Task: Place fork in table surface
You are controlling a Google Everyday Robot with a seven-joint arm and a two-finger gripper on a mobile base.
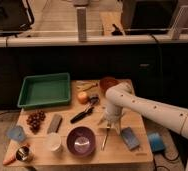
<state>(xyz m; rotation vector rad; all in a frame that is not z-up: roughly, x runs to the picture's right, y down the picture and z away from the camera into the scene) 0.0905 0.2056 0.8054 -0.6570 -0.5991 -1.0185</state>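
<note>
The fork (105, 139) is a thin pale metal utensil lying slantwise on the table surface (122, 155), just right of the purple bowl (81, 141). My gripper (109, 125) points down from the white arm (137, 104), right over the fork's upper end, close to the wood. The gripper hides where it meets the fork, so I cannot tell whether they touch.
A green tray (44, 90) sits back left. A black-handled utensil (84, 114), an orange fruit (82, 97) and a brown bowl (108, 84) lie behind the gripper. A blue sponge (130, 138) lies to its right. Grapes (35, 120), a grey block (54, 123), a white cup (53, 142), a blue cup (17, 133) and a can (23, 153) stand left.
</note>
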